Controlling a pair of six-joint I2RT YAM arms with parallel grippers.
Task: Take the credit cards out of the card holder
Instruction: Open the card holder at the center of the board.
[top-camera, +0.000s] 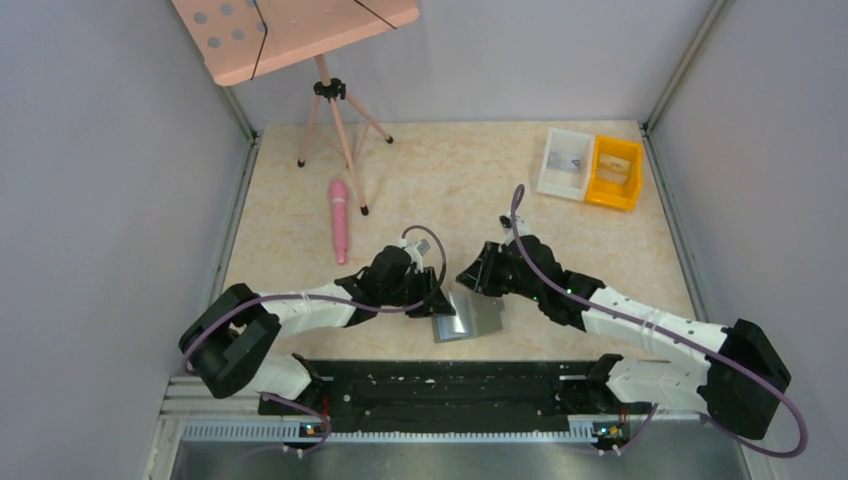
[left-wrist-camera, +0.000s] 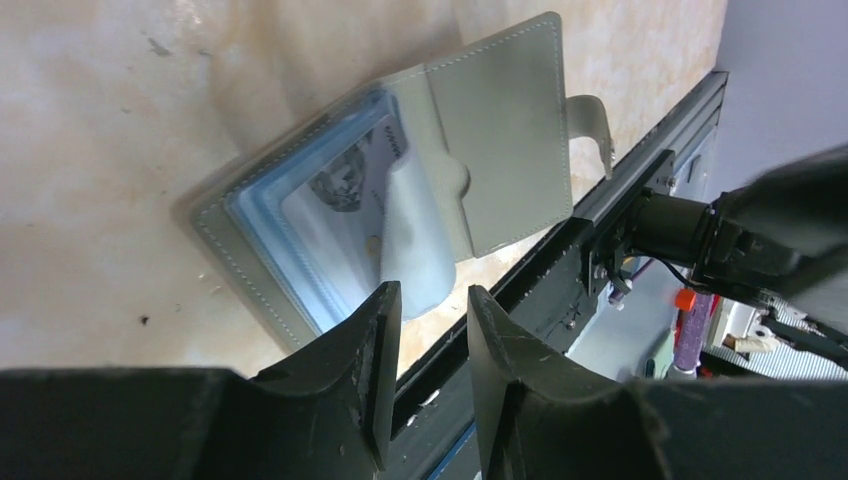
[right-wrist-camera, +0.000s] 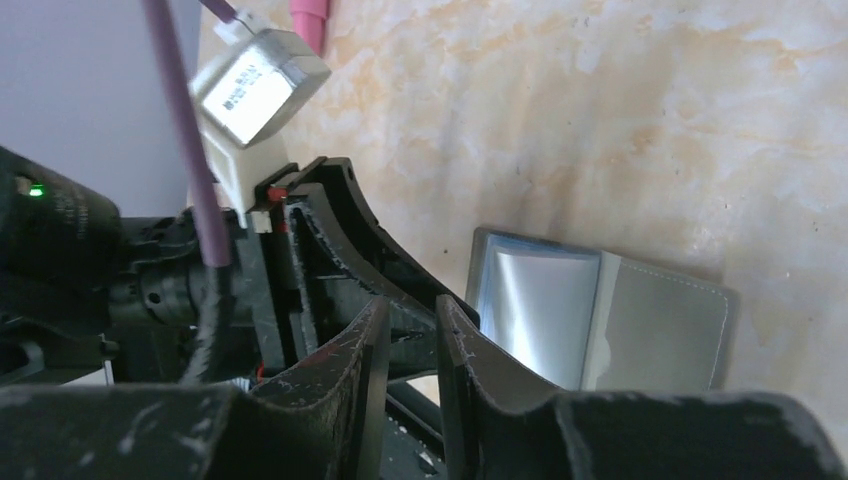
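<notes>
The card holder (top-camera: 470, 317) lies open like a book on the table near the front rail. In the left wrist view its grey cover (left-wrist-camera: 500, 130) is spread beside clear sleeves, and a credit card (left-wrist-camera: 345, 205) with a printed face shows through them. A pale sleeve flap (left-wrist-camera: 420, 250) curls up from the fold. My left gripper (top-camera: 443, 300) sits at the holder's left edge; its jaws (left-wrist-camera: 433, 300) stand apart with nothing between them. My right gripper (top-camera: 468, 277) hovers just behind the holder (right-wrist-camera: 600, 320), its jaws (right-wrist-camera: 412, 312) narrowly apart and empty.
A black rail (top-camera: 450, 385) runs along the front table edge right by the holder. A pink cylinder (top-camera: 340, 220) and a pink tripod (top-camera: 335, 125) stand at the back left. A white bin (top-camera: 565, 163) and a yellow bin (top-camera: 615, 172) sit at the back right.
</notes>
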